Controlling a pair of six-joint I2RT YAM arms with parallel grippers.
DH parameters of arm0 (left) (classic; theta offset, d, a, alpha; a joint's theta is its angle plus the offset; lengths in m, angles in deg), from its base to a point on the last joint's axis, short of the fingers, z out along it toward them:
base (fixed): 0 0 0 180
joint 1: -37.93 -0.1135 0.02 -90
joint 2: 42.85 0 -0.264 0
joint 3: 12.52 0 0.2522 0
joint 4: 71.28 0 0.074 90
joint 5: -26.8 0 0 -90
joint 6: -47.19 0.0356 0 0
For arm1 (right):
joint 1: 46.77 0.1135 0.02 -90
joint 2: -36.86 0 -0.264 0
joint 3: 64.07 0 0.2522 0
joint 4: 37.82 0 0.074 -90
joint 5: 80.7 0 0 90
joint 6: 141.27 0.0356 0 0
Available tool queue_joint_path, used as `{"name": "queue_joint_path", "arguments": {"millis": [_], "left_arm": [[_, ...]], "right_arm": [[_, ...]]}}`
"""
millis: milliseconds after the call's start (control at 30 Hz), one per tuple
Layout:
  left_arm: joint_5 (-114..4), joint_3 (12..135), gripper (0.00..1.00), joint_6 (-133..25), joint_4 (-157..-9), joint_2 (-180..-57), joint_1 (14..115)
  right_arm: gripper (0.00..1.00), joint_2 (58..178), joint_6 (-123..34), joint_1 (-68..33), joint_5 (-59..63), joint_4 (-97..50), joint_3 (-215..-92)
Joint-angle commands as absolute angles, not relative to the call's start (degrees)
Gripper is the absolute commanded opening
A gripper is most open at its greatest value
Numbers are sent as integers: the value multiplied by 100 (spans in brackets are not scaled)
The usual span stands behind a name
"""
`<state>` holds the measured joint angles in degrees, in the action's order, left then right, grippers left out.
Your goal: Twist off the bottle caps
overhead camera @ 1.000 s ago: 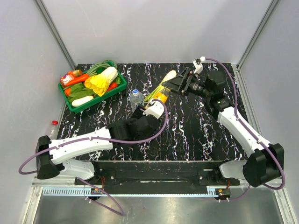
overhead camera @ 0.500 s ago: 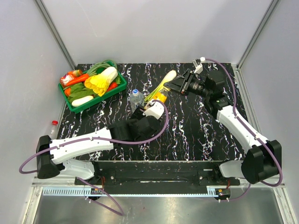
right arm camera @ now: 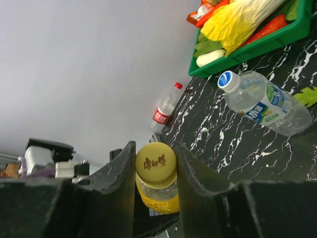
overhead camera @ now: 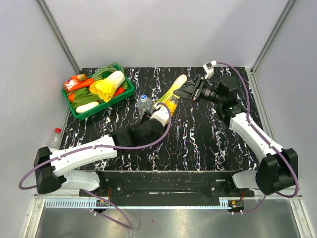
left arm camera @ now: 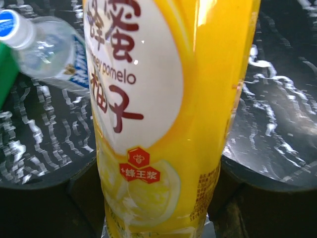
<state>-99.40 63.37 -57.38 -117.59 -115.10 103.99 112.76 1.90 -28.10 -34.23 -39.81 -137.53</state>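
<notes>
My left gripper (left arm camera: 158, 201) is shut on the body of the orange-yellow juice bottle (left arm camera: 163, 124), holding it tilted above the table's middle (overhead camera: 171, 104). My right gripper (right arm camera: 156, 168) is shut on that bottle's yellow cap (right arm camera: 156, 162), one finger (right arm camera: 116, 186) pressed against each side. The clear bottle with the pale blue label (overhead camera: 144, 104) stands on the table just left of the held one, its blue-and-white cap (right arm camera: 229, 81) on. The clear bottle with the red label (overhead camera: 54, 138) lies off the table's left edge against the wall, red cap on.
A green basket (overhead camera: 74, 110) full of toy vegetables sits at the back left. A pale leek-like vegetable (overhead camera: 174, 85) lies behind the held bottle. White walls enclose the black marbled tabletop (overhead camera: 208, 144) on three sides.
My right gripper has gone from open to shut on the juice bottle's cap. The left arm has turned the bottle slightly.
</notes>
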Motion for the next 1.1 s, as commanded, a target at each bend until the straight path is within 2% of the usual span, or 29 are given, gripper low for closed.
{"name": "queue_joint_path", "arguments": {"millis": [0,133,300,600,933,1067], "left_arm": [[-8319,5873,6,-5854,-10782,-10843,9797],[-6912,5477,5,-5889,-10140,-10307,9252],[-4566,5108,5,-6091,-9209,-9849,8567],[-1770,4958,5,-6723,-7829,-10006,8073],[-116,5019,4,-7436,-6738,-10279,8047],[123,5011,3,-7568,-6579,-10296,8047]], "right_arm": [[0,11165,226,-2779,-4378,-4857,-13874],[0,11139,454,-2788,-4694,-5472,-13821],[0,11200,884,-2797,-5116,-6438,-13795],[0,11200,1833,-2797,-5574,-8521,-13847],[0,11332,2792,-2797,-5856,-10596,-14216],[0,11315,2828,-2797,-5855,-10817,-14392]]}}
